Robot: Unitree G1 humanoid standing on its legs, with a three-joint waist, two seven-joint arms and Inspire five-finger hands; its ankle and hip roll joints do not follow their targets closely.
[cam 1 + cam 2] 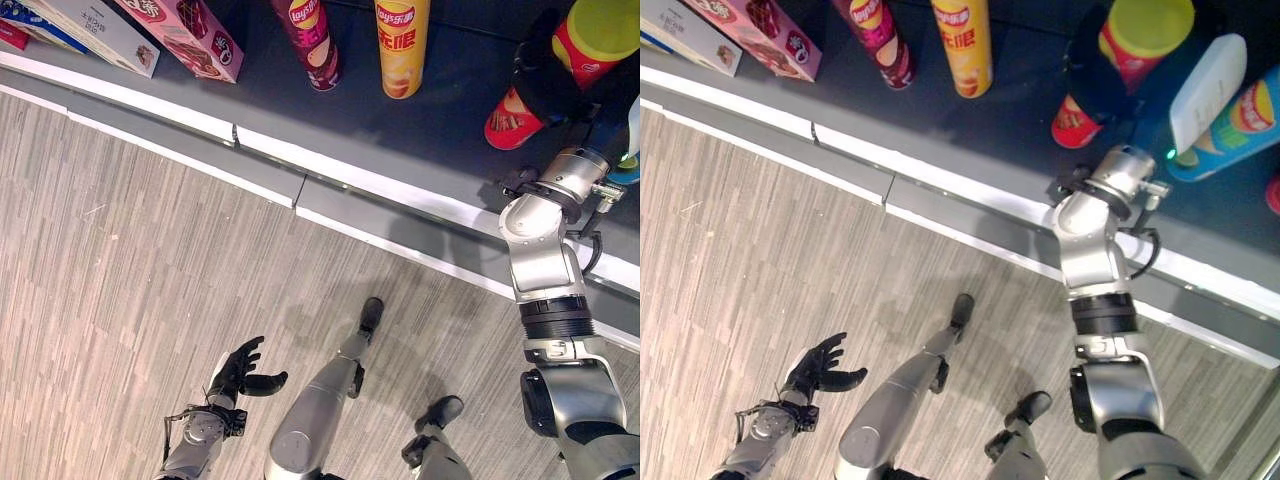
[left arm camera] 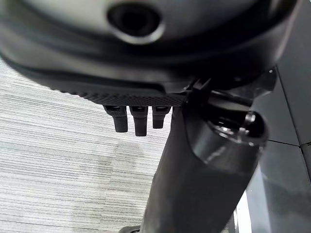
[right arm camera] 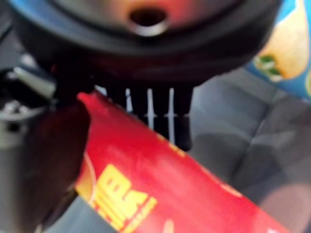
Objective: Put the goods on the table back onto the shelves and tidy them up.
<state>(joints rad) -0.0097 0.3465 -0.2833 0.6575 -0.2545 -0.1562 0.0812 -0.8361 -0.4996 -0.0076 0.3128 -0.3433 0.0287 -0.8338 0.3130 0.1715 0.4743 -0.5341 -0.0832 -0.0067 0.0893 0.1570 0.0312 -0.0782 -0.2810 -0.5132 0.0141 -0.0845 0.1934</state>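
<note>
While the right hand [image 1: 545, 85] is clamped round the tilted red can [image 3: 194, 179] over the dark shelf [image 1: 420, 120], it should stand the can upright beside the yellow can [image 1: 400, 45] before releasing, the left hand [image 1: 238, 370] hanging relaxed over the floor.

We take the shelf [image 1: 420, 120] as our landmark. On it stand two cans [image 1: 402, 45] side by side near the middle, with boxes [image 1: 185, 35] to their left. To their right the right hand [image 1: 545, 85] wraps a tilted can [image 1: 585, 45], and another can [image 1: 1230, 125] lies beyond. The left hand [image 1: 240, 370] hangs over the floor [image 1: 120, 260] before the shelf.
</note>
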